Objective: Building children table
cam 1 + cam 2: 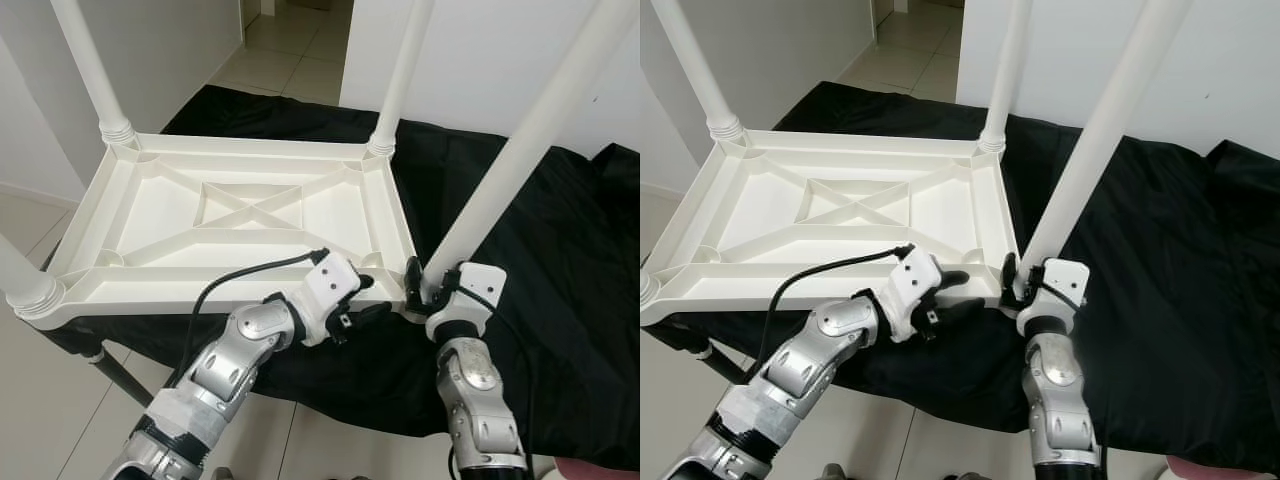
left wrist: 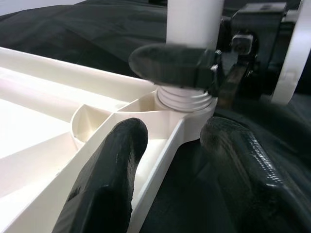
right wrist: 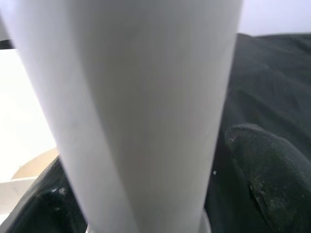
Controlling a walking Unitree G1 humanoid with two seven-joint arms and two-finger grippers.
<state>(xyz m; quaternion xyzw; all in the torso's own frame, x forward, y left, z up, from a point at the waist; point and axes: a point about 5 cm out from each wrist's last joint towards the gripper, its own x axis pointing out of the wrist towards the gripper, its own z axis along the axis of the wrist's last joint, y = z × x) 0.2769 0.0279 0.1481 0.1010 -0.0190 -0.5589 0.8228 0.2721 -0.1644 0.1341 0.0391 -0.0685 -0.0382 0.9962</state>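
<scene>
Black cloth [image 1: 560, 260] covered the low surface, and pale floor tiles [image 1: 280, 60] ran away behind it between white walls. On the cloth lay the white plastic table top [image 1: 230, 215], turned upside down, so its ribbed underside with a crossed brace faced up. Four white legs stood up from its corners. At the far left corner was one leg [image 1: 90, 70], and at the near left corner another leg [image 1: 15, 275] rose out of the picture. The far right leg [image 1: 405, 70] stood at the back corner.

The left gripper [image 1: 372, 298] reached across from the left to the near right corner of the table top. In the left wrist view its two black fingers [image 2: 109, 179] were spread apart, one over the white rim and the other over the cloth, so the gripper was open and held nothing.

At that same corner the near right leg [image 1: 520, 140] stood in its threaded socket and leaned away to the right. The right gripper [image 1: 425, 290] was open around the base of this leg, with one finger on each side of it, just above the socket ring.
</scene>
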